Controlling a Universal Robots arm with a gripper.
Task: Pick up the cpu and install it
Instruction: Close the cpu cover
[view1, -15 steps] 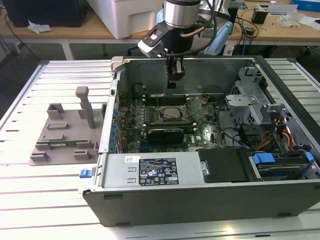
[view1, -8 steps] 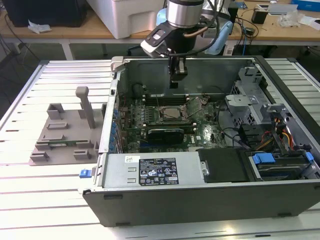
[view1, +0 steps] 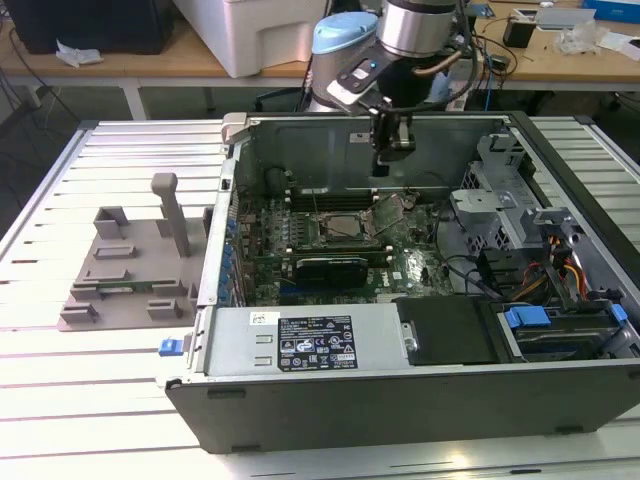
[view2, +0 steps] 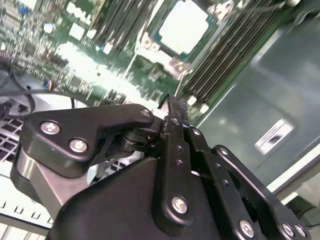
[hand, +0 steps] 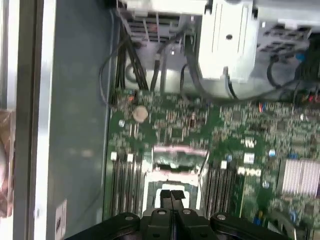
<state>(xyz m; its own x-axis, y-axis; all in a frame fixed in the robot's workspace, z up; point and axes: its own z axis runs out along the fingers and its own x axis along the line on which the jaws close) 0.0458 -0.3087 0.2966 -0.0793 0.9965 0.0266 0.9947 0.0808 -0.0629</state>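
The gripper (hand: 172, 196) hangs over the motherboard (hand: 240, 125), its fingers pressed together and holding nothing. The cpu (view2: 182, 25) lies flat on the board beneath it.

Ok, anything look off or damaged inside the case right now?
Nothing spilled or broken. The cpu sits in the socket, but the socket's cover frame seems tipped up, not clamped. The hand hovers shut above it, empty.

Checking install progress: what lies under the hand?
The green motherboard, with the silver cpu lying flat on it. In the first wrist view the hand covers part of the cpu.
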